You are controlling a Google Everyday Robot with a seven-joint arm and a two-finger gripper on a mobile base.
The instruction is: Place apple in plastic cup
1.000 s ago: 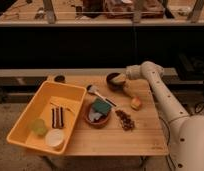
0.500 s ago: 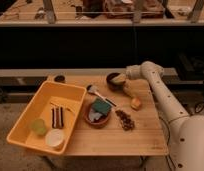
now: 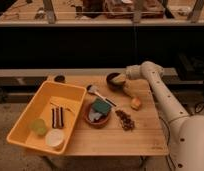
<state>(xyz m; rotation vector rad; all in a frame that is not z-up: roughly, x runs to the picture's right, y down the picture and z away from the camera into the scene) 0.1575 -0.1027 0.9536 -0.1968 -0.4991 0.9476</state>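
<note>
Wooden table, yellow tub at left, jaws open beside dark bowl, dim room

Dim amber light, black background, everything blurry, even the gripper beside the bowl.

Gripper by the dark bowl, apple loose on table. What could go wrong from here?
1. The gripper hangs beside the dark bowl, short of the apple; moving off could nudge that bowl.
2. The plastic cup stands in the yellow bin, next to a white dish; the apple might land in the wrong one.
</note>
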